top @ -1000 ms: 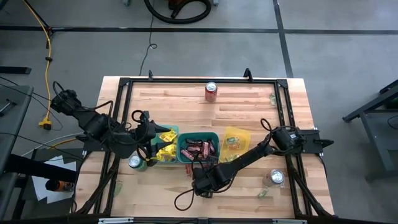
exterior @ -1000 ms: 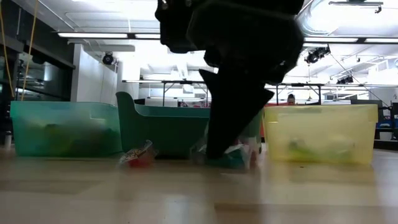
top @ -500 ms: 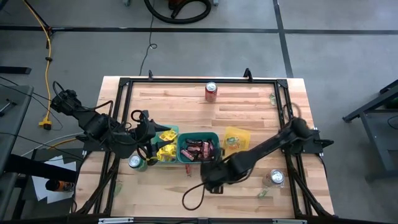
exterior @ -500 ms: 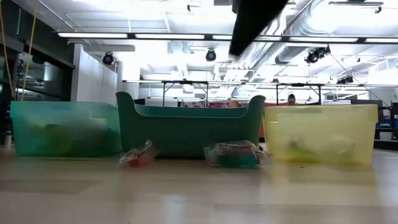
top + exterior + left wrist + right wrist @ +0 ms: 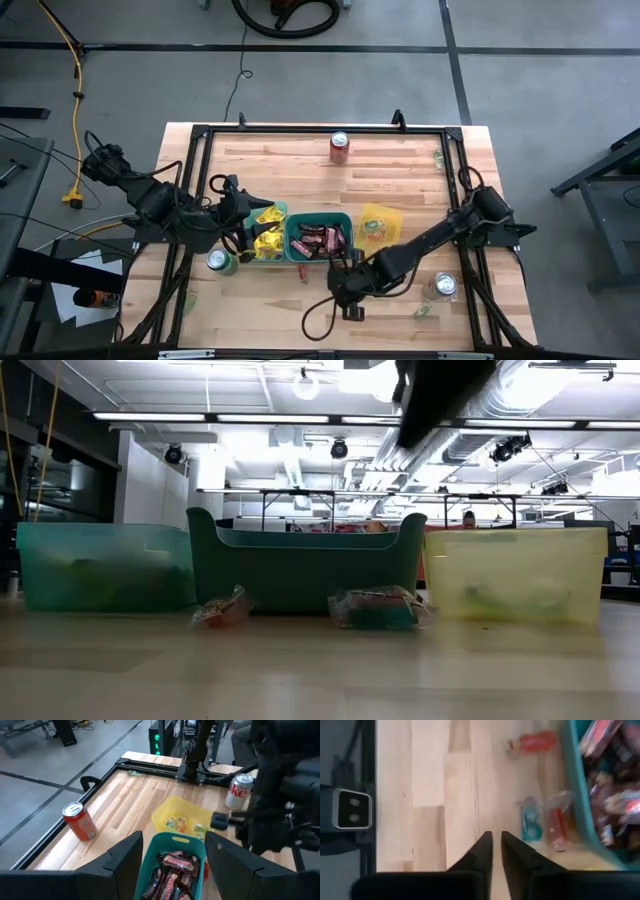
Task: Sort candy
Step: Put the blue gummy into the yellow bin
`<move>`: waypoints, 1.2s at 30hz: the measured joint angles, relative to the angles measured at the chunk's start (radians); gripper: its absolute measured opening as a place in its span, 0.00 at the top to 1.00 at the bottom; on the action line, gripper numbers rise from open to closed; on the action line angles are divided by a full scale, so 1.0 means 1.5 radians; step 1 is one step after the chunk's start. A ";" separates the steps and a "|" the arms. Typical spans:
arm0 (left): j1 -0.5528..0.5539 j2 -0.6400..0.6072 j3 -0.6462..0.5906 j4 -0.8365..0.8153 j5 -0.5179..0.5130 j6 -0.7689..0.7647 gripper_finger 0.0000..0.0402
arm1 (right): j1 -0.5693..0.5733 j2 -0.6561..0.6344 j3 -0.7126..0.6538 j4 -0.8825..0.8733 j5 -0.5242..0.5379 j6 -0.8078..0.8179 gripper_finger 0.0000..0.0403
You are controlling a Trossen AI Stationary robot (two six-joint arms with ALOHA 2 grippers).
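Biggest risk from here, as I see it: the right gripper hangs above the table with nothing between its fingers, so if it drops back down for the loose candy it could easily just nudge a piece up against the bin wall instead of pinching it, since those wrappers look thin and slippery and sit tight against the middle teal bin. A slightly off approach could also clip the bin rim and shove the whole bin. The right gripper's fingers are nearly together, only a thin slit between them, and they touch nothing. Just ahead of its tips lie a teal-wrapped piece and a red-wrapped piece, side by side at the foot of the bin; farther ahead there's another red wrapper alone on the wood. In the low view two of these show in front of the bin, the small red one and the teal-and-red pair, though it's too blurry there to say whether that pair is one sweet or two. The brown-red bars are piled inside the teal bin, right below and ahead of the left gripper, which is about half open, holding nothing, parked over the bins. Yellow packets sit in the bin under that left arm, and a few small sweets are in the yellow bin beyond.
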 joint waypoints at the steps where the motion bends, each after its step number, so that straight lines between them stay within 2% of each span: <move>1: 0.000 0.000 0.000 0.000 0.000 -0.001 0.50 | -0.001 0.000 -0.019 0.017 -0.011 0.007 0.90; 4: 0.000 0.000 0.000 0.000 0.001 -0.014 0.50 | -0.002 0.000 -0.071 0.072 -0.031 0.012 0.78; 8: 0.000 0.000 0.000 -0.001 0.003 -0.016 0.50 | -0.002 0.000 -0.125 0.117 -0.029 -0.035 0.61; 12: 0.000 0.000 0.000 -0.001 0.003 -0.016 0.50 | -0.008 0.001 -0.156 0.124 -0.001 -0.039 0.53; 21: 0.000 0.000 0.000 -0.002 -0.002 -0.011 0.50 | -0.017 0.006 -0.166 0.191 0.020 -0.098 0.52; 30: 0.000 0.000 0.000 -0.004 -0.004 -0.016 0.50 | -0.016 0.050 -0.166 0.216 0.035 -0.114 0.52; 33: 0.000 0.000 0.000 -0.004 -0.004 -0.017 0.50 | -0.016 0.051 -0.166 0.209 0.037 -0.114 0.57; 36: 0.000 0.000 0.000 -0.005 -0.004 -0.017 0.50 | -0.016 0.051 -0.162 0.204 0.037 -0.113 0.70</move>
